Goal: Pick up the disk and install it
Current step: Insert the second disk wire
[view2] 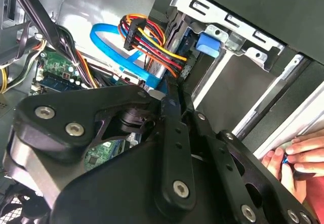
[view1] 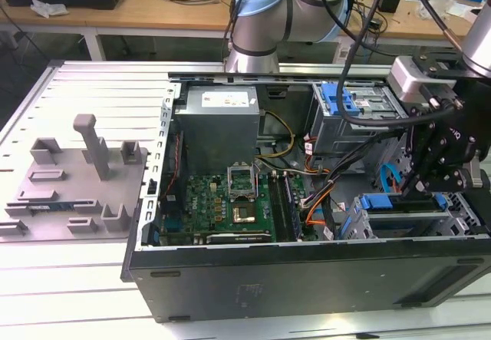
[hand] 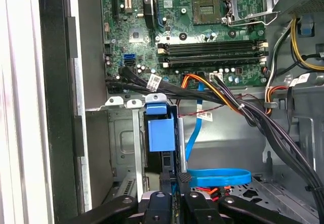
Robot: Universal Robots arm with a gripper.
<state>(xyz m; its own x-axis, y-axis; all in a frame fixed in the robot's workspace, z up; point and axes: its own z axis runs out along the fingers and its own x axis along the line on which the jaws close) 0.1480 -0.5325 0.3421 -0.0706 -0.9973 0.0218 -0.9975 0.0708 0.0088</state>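
Note:
The disk (hand: 161, 133) stands on edge in a slot of the metal drive cage (hand: 121, 143) at the case's corner, its blue plastic rail facing up. My gripper (hand: 174, 177) reaches down onto the disk's near end, its black fingers (hand: 185, 176) drawn close together on it. In the exterior view the gripper (view1: 418, 194) hangs over the cage (view1: 399, 225) at the view's lower right, next to the disk's blue rail (view1: 381, 201). The second wrist view has the gripper (view2: 172, 98) narrowing into the bay beside a blue latch tab (view2: 207, 44).
A blue data cable (hand: 217, 176) and bundled orange and black power wires (hand: 243, 107) run close to the fingers. The motherboard (view1: 230, 202) and power supply (view1: 219, 121) fill part of the case. A grey holder with posts (view1: 77, 179) lies outside at the exterior view's left. A person's hands hold a small thing beyond the case edge.

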